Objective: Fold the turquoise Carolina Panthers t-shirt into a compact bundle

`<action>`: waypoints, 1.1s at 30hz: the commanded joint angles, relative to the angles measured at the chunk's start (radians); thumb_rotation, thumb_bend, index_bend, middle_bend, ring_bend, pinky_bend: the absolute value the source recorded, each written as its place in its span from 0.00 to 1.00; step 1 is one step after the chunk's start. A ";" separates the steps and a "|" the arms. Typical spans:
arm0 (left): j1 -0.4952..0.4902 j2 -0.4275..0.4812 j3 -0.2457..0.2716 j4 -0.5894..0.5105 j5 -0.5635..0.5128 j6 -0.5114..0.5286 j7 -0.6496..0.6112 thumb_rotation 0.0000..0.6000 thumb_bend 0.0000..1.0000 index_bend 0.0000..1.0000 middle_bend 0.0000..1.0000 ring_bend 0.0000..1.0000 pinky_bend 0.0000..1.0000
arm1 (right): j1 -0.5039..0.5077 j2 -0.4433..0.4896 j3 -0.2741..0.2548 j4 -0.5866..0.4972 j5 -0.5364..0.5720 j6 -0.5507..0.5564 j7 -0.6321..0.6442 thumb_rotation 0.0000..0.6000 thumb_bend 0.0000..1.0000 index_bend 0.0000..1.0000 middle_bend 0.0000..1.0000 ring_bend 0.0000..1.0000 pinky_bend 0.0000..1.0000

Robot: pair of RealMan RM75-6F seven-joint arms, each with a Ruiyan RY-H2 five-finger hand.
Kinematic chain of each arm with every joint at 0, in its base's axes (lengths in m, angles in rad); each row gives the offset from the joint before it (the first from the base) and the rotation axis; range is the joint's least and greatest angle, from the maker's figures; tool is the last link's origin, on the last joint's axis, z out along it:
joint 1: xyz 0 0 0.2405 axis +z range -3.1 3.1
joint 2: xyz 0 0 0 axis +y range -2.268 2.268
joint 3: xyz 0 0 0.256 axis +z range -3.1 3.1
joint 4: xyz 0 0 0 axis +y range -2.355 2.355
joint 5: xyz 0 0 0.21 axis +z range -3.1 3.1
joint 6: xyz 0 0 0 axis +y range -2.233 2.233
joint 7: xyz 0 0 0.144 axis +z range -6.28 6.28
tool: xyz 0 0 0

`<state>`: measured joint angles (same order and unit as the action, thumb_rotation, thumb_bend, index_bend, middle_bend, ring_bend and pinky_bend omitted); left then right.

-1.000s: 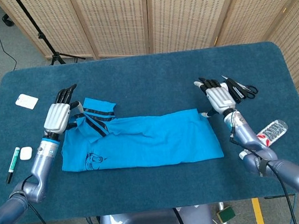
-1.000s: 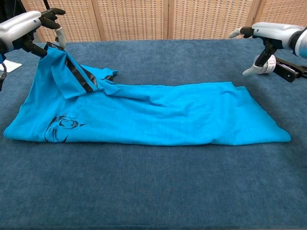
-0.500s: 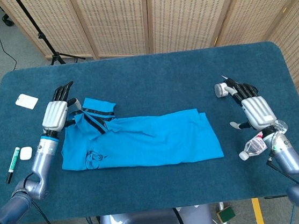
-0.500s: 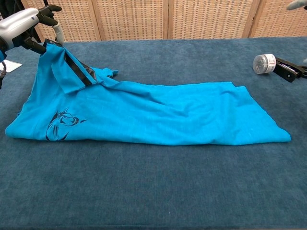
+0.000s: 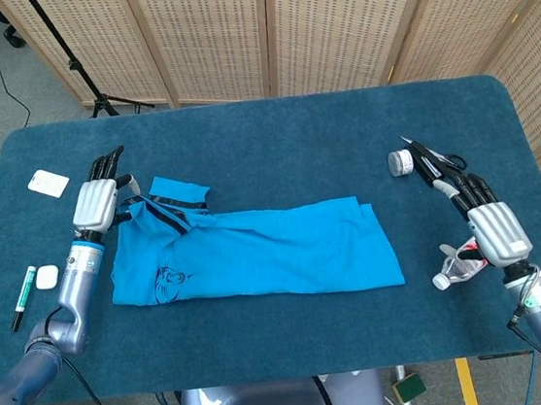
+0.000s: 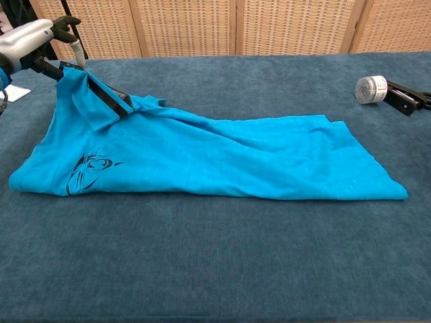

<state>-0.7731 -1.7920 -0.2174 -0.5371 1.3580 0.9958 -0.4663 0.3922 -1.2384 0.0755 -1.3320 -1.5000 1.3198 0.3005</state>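
The turquoise t-shirt (image 5: 257, 253) lies folded into a long band across the middle of the table, panther logo (image 5: 167, 283) near its left end. In the chest view the t-shirt (image 6: 215, 158) rises at its far left corner, where the black-striped sleeve (image 6: 108, 97) is lifted. My left hand (image 5: 94, 197) grips that sleeve, and the same left hand (image 6: 34, 37) shows at the chest view's top left. My right hand (image 5: 493, 226) hovers well to the right of the shirt, fingers spread and holding nothing. It is out of the chest view.
A plastic bottle (image 5: 460, 264) lies just left of my right hand. Black scissors (image 5: 434, 157) and a small round jar (image 5: 401, 162) sit at the back right. A white card (image 5: 48, 183), a marker (image 5: 20, 301) and a small white object (image 5: 46, 277) lie near the left edge.
My right hand has drawn back from the shirt's right end toward the table's right front, empty. My left hand has pulled the sleeve slightly left, stretching the shirt flatter.
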 commanded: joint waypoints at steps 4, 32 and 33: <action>-0.022 -0.047 -0.011 0.077 -0.029 -0.067 -0.004 1.00 0.63 0.80 0.00 0.00 0.00 | -0.004 -0.011 0.000 0.013 -0.016 0.006 0.008 1.00 0.10 0.00 0.00 0.00 0.00; -0.091 -0.129 -0.017 0.275 -0.046 -0.188 -0.057 1.00 0.13 0.00 0.00 0.00 0.00 | -0.009 -0.018 0.003 0.012 -0.030 -0.012 -0.002 1.00 0.10 0.00 0.00 0.00 0.00; -0.092 -0.130 -0.025 0.277 -0.053 -0.185 -0.055 1.00 0.06 0.00 0.00 0.00 0.00 | -0.009 -0.018 0.003 0.012 -0.030 -0.013 -0.003 1.00 0.10 0.00 0.00 0.00 0.00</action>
<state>-0.8651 -1.9217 -0.2353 -0.2627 1.3119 0.8091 -0.5244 0.3836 -1.2567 0.0785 -1.3200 -1.5302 1.3066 0.2972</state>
